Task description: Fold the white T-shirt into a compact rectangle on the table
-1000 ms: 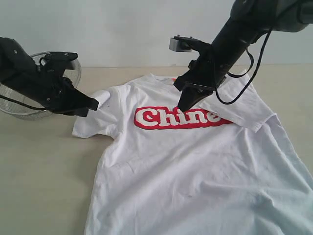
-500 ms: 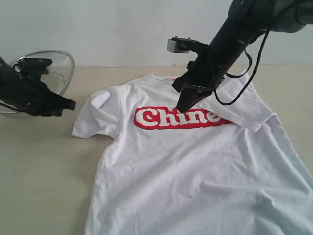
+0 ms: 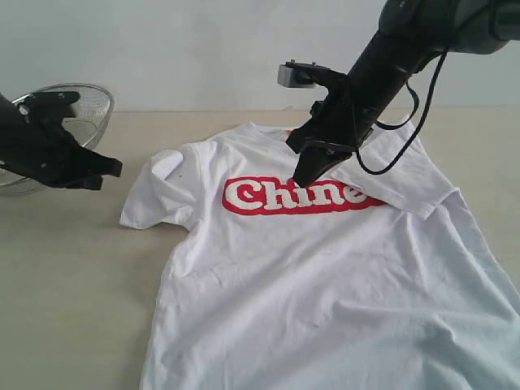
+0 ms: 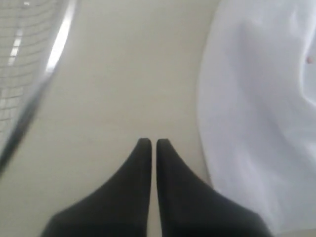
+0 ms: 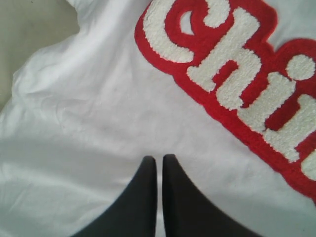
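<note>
The white T-shirt [image 3: 325,276] lies spread face up on the pale surface [image 3: 65,284], collar to the far side. The sleeve on the right [image 3: 406,175] is folded inward over the end of the red-and-white lettering [image 3: 268,195]. The right jaws are pressed together, empty, and point down at the chest by the lettering's far edge; whether they touch the cloth is unclear. The left jaws are also pressed together and empty. They hang over bare surface between the wire basket [image 3: 91,101] at far left and the left sleeve [image 3: 158,191], apart from both.
</note>
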`<state>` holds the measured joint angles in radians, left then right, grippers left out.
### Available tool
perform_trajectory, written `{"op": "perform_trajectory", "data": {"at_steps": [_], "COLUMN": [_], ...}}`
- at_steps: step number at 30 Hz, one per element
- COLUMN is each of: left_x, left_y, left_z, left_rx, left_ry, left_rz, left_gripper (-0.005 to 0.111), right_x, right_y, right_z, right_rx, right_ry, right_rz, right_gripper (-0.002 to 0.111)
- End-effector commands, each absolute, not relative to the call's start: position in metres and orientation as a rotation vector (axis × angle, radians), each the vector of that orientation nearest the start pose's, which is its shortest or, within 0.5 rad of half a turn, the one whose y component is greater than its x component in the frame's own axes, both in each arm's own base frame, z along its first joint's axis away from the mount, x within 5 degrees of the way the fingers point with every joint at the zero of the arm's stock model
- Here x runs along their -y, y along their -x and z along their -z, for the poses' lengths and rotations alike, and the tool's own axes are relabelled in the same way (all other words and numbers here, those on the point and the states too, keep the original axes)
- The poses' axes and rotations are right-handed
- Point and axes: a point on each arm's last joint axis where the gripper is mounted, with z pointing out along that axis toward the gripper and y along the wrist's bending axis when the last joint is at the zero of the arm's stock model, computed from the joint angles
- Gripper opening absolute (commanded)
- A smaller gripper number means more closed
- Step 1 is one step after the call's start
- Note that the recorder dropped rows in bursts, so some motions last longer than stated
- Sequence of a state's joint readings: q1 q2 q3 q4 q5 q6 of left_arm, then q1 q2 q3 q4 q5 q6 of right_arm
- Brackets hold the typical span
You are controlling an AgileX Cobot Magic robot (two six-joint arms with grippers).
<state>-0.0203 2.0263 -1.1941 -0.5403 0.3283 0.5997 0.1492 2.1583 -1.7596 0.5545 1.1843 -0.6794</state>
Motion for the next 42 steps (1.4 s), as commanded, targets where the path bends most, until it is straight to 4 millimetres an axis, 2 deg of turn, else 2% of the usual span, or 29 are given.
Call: {"op": "perform_trajectory", "data": {"at_steps": [1, 8, 10, 16, 18, 22, 29, 34, 36, 42], "left_x": [0.048, 0.05, 0.051, 0.052, 0.052, 0.055, 0.059, 0.062, 0.066, 0.078], "left_y": [-0.405, -0.399, -0.397, -0.396, -0.396, -0.396, -0.394, -0.393, -0.393, -0.393], "left_z": [-0.128, -0.126, -0.126, -0.125, -0.125, -0.122, -0.097, -0.087, -0.086, -0.086], "left_rx": [-2.563, -2.631, -2.642, -2.655, -2.658, -2.672, -2.745, -2.764, -2.764, -2.742], "left_ry": [-0.254, -0.239, -0.248, -0.243, -0.221, -0.199, -0.096, -0.034, -0.06, -0.125], "left_rz": [0.21, 0.29, 0.302, 0.318, 0.323, 0.35, 0.443, 0.507, 0.519, 0.492], "left_gripper": [0.004, 0.007, 0.015, 0.055, 0.061, 0.062, 0.062, 0.061, 0.056, 0.031], "right_x": [-0.11, -0.109, -0.109, -0.109, -0.109, -0.109, -0.109, -0.109, -0.109, -0.109], "right_y": [-0.432, -0.43, -0.431, -0.431, -0.431, -0.431, -0.431, -0.431, -0.432, -0.432], "right_z": [-0.202, -0.202, -0.202, -0.202, -0.202, -0.202, -0.202, -0.202, -0.202, -0.202], "right_rx": [-2.709, -2.72, -2.711, -2.708, -2.707, -2.701, -2.701, -2.701, -2.7, -2.7], "right_ry": [0.916, 0.935, 0.944, 0.95, 0.953, 0.952, 0.952, 0.952, 0.951, 0.951], "right_rz": [-0.7, -0.696, -0.691, -0.69, -0.689, -0.684, -0.684, -0.684, -0.682, -0.682], "right_gripper": [0.0, 0.0, 0.0, 0.0, 0.0, 0.0, 0.0, 0.0, 0.0, 0.0]}}
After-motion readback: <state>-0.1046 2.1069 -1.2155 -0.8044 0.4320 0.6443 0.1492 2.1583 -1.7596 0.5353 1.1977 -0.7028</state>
